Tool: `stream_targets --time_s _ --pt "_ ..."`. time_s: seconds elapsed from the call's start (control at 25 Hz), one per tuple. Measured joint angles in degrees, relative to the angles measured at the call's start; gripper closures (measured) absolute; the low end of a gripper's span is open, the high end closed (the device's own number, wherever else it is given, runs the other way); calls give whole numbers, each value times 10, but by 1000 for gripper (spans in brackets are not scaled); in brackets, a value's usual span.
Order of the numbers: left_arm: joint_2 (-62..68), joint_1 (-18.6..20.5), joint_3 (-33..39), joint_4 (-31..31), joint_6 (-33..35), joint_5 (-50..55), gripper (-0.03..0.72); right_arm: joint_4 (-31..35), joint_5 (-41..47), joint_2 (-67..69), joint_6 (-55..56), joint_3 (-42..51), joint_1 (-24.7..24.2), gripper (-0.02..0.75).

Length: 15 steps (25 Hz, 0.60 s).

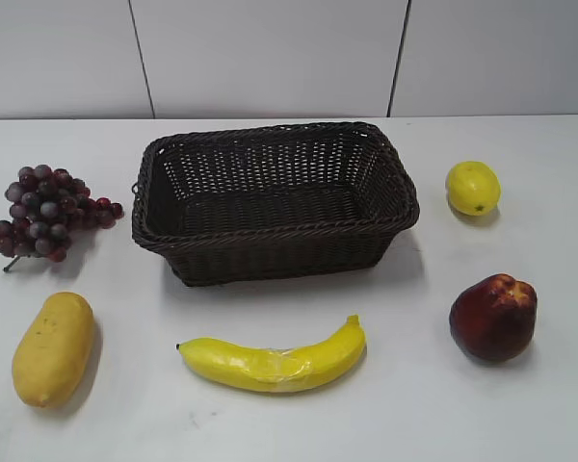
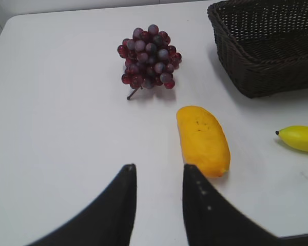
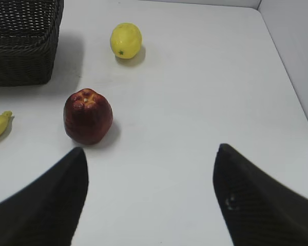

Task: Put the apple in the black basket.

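Note:
The dark red apple [image 1: 493,318] stands on the white table at the right front; it also shows in the right wrist view [image 3: 88,116]. The black basket [image 1: 270,245] stands empty at the table's middle back, its corner in the left wrist view [image 2: 256,72] and the right wrist view [image 3: 20,56]. My right gripper [image 3: 151,151] is wide open and empty, above the table to the right of the apple and nearer than it. My left gripper [image 2: 158,168] is open and empty, above the table near the yellow-orange fruit. Neither gripper shows in the exterior view.
A bunch of dark red grapes [image 1: 43,212] lies left of the basket. A yellow-orange oblong fruit [image 1: 53,346] lies at the front left. A banana [image 1: 275,361] lies in front of the basket. A lemon [image 1: 473,187] lies right of the basket.

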Motion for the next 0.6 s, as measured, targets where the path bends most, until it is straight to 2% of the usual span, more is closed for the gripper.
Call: stream_targets --time_s 0.6 --pt "0 0 0 0 0 0 454 0 0 0 0 0 0 166"
